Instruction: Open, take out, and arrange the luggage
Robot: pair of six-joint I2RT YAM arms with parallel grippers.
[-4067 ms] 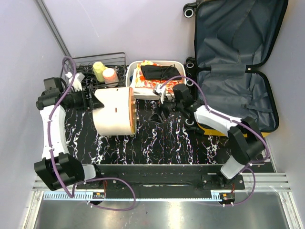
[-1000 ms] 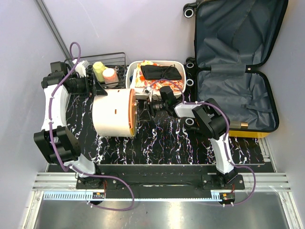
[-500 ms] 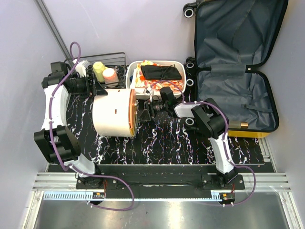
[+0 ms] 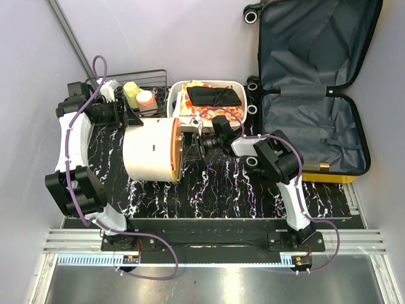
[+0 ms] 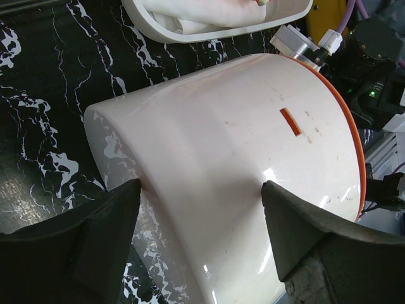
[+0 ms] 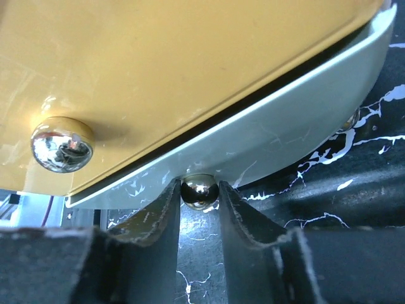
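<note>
Top external view, and the luggage [image 4: 316, 120] lies wide open at the far right of the table [image 4: 215, 183], grey lining facing up. Centre stage, a cream-and-orange round container [image 4: 149, 151] lies on its side. Right claw [image 6: 199, 184] is pinched narrow around a small shiny knob [image 6: 199, 193] at the container's rim. Left claw [image 5: 201, 190] gapes wide, gripping the container, its fingers framing the container's cream wall from the left.
</note>
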